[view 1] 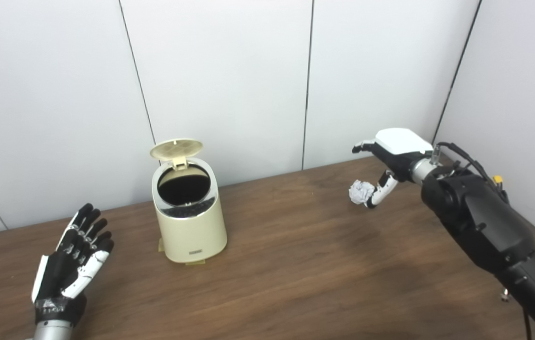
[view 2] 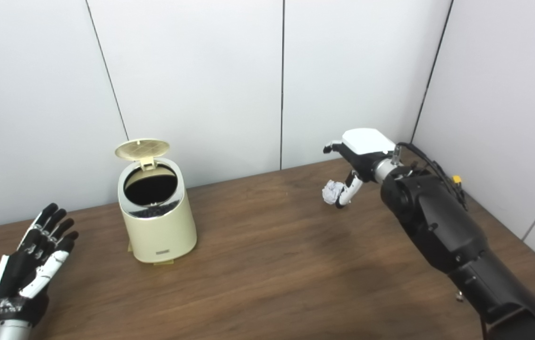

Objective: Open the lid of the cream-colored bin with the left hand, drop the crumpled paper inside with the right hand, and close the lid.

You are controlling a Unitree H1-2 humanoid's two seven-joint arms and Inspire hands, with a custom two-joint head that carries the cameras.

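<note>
White panelled walls back a brown wooden surface. The bin stands at 10 o'clock, lid up. Right hand, 2 o'clock, fingers near paper; left hand, 8 o'clock, fingers apart.

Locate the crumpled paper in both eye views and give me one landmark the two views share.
Left eye view: the crumpled paper sits right of centre, at the fingers of the right hand, on the table.
Right eye view: the crumpled paper appears nearer the centre, at the same hand.
Shared landmark: the cream-colored bin with its lid up, far left of the paper.
</note>
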